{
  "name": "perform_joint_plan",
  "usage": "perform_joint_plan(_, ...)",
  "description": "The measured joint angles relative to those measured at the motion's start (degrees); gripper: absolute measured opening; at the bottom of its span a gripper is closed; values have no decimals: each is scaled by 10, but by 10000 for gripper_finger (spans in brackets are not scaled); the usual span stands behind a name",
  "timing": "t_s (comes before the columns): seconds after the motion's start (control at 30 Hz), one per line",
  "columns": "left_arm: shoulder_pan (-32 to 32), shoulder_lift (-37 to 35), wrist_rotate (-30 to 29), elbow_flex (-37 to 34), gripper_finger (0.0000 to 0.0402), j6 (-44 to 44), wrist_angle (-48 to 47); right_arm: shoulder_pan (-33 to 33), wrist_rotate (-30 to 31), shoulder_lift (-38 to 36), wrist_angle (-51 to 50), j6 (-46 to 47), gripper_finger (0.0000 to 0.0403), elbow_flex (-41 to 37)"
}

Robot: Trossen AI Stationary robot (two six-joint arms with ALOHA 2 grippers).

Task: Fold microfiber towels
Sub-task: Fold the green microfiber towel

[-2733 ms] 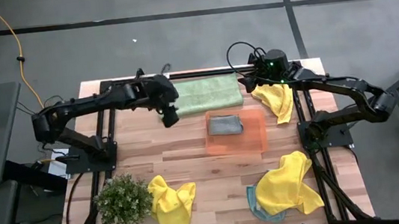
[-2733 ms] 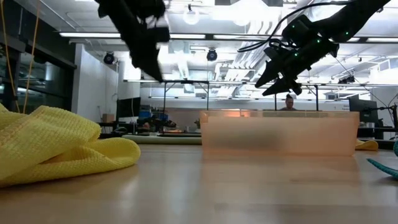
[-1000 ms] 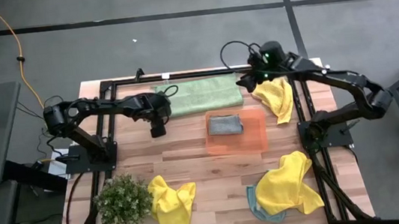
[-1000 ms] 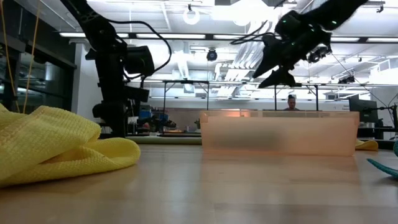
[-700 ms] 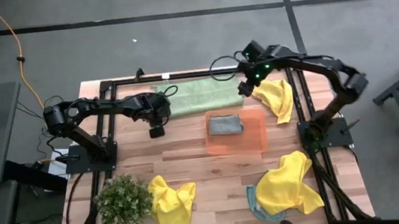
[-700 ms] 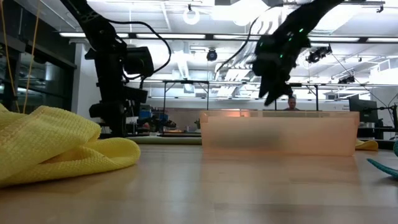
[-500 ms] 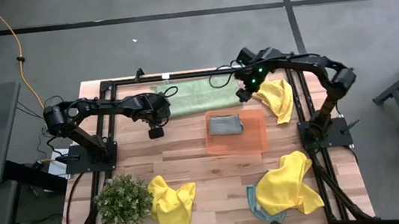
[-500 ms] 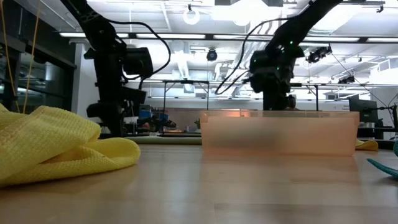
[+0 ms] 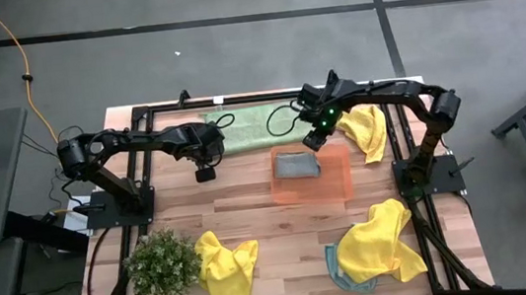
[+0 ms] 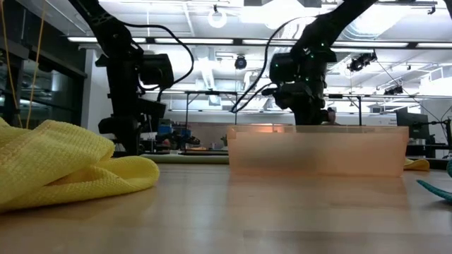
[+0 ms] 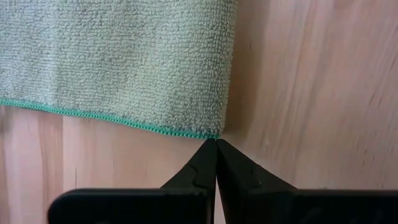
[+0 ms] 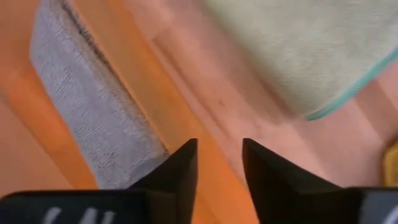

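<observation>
Where left tool shut at its corner, pale green towel lengthwise left-right.

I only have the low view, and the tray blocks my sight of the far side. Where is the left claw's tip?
Observer: The left claw is shut, its tip right at a corner of the green towel. I cannot tell whether it pinches the hem.
Operator: Is that towel flat?
Observer: Yes, it is spread flat along the table's far edge.
Operator: And the right claw?
Observer: The right claw is open, above the tray edge next to the grey towel, which lies folded inside the tray.
</observation>
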Motion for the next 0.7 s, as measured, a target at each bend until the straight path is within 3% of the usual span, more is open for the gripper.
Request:
perform_joint_plan(0.1,0,0,0,0,0,0,0,30,-8,0,-6,12,80,0)
perform_joint_plan(0.27,0,0,-1,0,0,0,0,83,-102,0,-7,8,25,0)
perform_joint_plan(0.37,0,0,-1,0,0,0,0,105,-97,-2,-7,-13,4,0)
perform_joint_plan(0.53,0,0,-1,0,0,0,0,89,-29,-25,16,-58,15,3)
perform_joint_plan(0.7,0,0,-1,0,0,0,1,39,-29,-35,16,-104,44,3)
